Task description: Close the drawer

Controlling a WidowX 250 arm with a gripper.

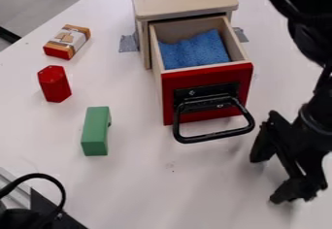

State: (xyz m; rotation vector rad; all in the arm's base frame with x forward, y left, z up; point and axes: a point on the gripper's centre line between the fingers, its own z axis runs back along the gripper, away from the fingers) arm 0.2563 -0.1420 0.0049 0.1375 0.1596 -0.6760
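- Black cable (39,176) looping at lower left, nearest the viewer.
- Red-fronted drawer (207,76) standing open from a beige cabinet (185,0), blue foam (194,52) inside.
- Black two-finger gripper (269,176), fingers spread wide, right of the black bar handle (217,136).
- Best push: get squarely before the handle, then press straight toward the cabinet; off-centre force could jam the drawer.

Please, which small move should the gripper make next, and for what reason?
The gripper should probably shift toward the picture's left, in front of the black handle: the drawer stands pulled out, and the gripper, fingers open, is off to the handle's right, so pushing from there would likely miss.
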